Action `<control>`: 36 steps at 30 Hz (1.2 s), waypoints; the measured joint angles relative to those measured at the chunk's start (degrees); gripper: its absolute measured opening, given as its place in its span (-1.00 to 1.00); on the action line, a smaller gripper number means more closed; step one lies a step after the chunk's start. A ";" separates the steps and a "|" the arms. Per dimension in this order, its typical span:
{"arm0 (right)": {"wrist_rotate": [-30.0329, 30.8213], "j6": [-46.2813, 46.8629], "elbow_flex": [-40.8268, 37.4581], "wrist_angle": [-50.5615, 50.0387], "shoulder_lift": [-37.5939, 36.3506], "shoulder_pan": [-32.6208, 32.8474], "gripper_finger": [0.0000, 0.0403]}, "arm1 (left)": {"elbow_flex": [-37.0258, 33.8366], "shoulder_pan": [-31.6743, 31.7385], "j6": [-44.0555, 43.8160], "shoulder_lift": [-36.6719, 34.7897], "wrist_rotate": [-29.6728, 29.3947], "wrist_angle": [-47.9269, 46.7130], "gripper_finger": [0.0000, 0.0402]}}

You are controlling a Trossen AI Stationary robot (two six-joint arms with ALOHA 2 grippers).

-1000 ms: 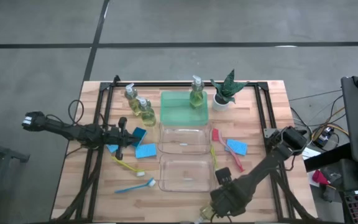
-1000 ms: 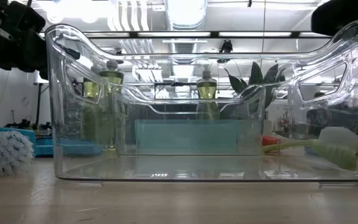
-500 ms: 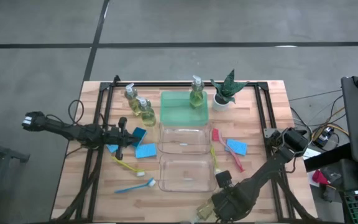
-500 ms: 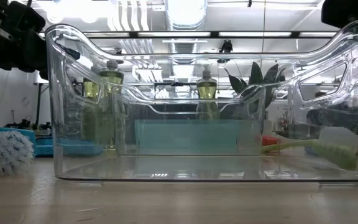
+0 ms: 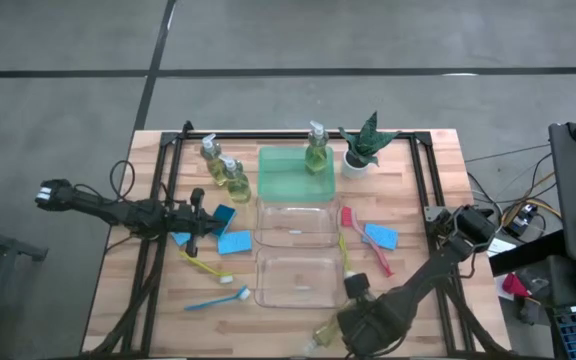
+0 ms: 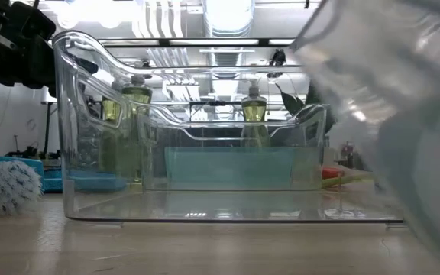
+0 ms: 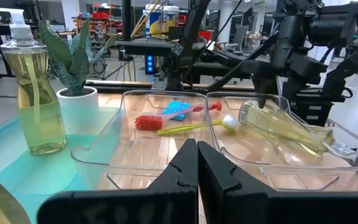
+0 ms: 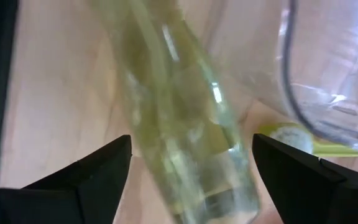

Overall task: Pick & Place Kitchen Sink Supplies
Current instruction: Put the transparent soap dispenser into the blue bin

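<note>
Between the fingers of the right gripper (image 8: 191, 143): one pump bottle (image 8: 185, 124), clear, yellow-green liquid, held tilted. The fingers sit close on either side of its body, and I judge them to be pinching it. It hangs low over the table's near edge, just short of the near clear bin (image 5: 260, 280).

Left gripper (image 7: 197, 162): fingers pressed together, holding nothing, waiting beside the blue sponges (image 5: 230, 238).

Step in hand, as judged: carrying the bottle to a bin.
- Lift before travelling, so the bottle clears the bin's rim.
- Keep the grip on the broad body, since the wall is smooth and the liquid shifts its weight.
- Bring it upright, or lay it flat, before letting go.

Changes from half a second ago:
- Low view: a blurred clear mass now covers the right side, where the bin's right wall showed plainly.
- High view: bottle and gripper sit almost where they were.
</note>
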 joint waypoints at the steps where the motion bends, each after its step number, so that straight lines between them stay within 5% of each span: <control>1: 0.00 -0.25 -0.04 -0.02 0.00 -0.02 0.66 | 0.02 0.00 0.00 0.02 -0.02 0.00 -1.00; 36: -5.93 4.15 -12.27 12.51 -0.02 -0.72 0.62 | 0.01 -0.01 0.02 0.02 0.00 -0.06 -1.00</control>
